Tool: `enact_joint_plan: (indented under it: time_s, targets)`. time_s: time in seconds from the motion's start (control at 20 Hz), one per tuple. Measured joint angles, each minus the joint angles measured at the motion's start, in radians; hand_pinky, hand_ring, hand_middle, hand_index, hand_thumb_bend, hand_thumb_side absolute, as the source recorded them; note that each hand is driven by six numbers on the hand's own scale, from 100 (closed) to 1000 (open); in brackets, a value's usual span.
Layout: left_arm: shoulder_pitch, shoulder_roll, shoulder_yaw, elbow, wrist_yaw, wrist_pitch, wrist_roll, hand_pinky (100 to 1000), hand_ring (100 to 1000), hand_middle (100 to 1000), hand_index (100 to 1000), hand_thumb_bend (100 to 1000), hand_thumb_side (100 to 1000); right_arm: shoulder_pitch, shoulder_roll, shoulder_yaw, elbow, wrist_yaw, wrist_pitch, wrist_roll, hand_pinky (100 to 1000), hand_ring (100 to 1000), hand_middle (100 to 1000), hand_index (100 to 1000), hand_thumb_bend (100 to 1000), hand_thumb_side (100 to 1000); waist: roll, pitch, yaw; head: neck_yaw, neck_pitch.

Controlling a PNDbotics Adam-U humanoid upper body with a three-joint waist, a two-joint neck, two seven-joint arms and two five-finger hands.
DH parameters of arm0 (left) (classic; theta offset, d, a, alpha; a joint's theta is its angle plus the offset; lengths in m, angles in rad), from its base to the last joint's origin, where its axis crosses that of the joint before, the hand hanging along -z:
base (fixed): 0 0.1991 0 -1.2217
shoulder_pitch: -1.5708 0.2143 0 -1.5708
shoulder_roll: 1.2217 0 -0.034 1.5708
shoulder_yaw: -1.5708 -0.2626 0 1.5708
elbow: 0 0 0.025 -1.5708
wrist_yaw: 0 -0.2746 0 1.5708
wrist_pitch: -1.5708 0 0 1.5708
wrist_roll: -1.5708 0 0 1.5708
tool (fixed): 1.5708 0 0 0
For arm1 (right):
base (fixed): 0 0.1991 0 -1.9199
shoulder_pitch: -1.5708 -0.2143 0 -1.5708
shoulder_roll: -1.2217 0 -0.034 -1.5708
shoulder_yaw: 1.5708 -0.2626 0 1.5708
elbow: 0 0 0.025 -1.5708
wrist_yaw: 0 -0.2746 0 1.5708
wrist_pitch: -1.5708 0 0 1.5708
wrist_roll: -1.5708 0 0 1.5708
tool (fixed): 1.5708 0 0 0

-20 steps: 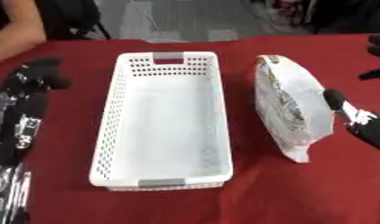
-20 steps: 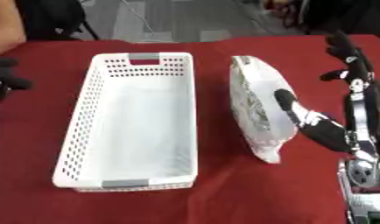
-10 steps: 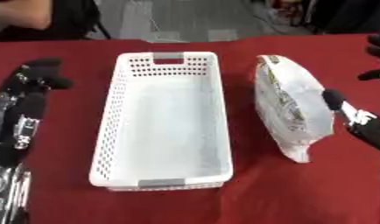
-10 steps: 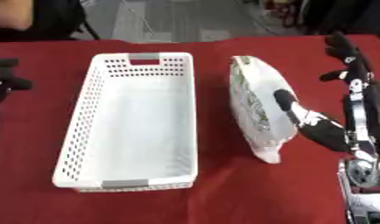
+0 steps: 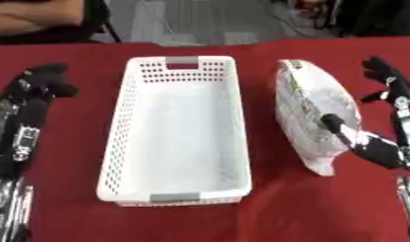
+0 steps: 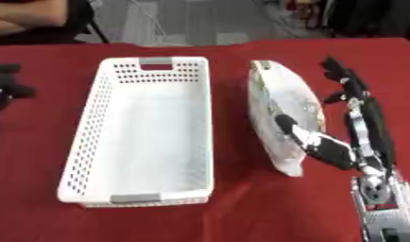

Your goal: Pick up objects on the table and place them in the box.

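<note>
A white crinkled bag (image 5: 311, 111) with printed edges lies on the red table, just right of the white perforated basket (image 5: 117, 137), which holds nothing. My right hand (image 6: 337, 151) is at the bag's right side. It is open, with its thumb (image 6: 284, 122) held in the air above the bag and its fingers (image 6: 345, 78) stretched up past the bag's far right. My left hand (image 5: 41, 84) rests far left of the basket, fingers relaxed and holding nothing.
The red table (image 5: 266, 208) runs to a far edge, behind which there is grey floor and a seated person's arms at the top left. The basket has grey handles at both ends (image 5: 182, 60). My forearms line both sides of the view.
My right hand has shifted left toward the bag, and its thumb now hovers over the bag. The bag, the basket and my left hand have stayed in place.
</note>
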Motion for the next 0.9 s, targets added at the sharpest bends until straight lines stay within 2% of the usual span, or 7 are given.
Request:
enact_joint_plan:
  time_s: [0.4, 0.9]
  targets:
    - [0.000, 0.000, 0.000, 0.004, -0.007, 0.005, 0.002, 680, 601, 792, 751, 1000, 807, -0.116, -0.079, 0.016, 0.049, -0.020, -0.015, 0.022, 629, 871, 893, 1000, 686, 683, 0.001, 0.000, 0.006, -0.004, 0.000]
    - [0.000, 0.000, 0.000, 0.005, -0.011, 0.008, 0.004, 681, 602, 793, 752, 1000, 819, -0.149, -0.096, 0.020, 0.071, -0.030, -0.027, 0.027, 635, 872, 894, 1000, 682, 682, 0.000, 0.000, 0.012, -0.004, 0.000]
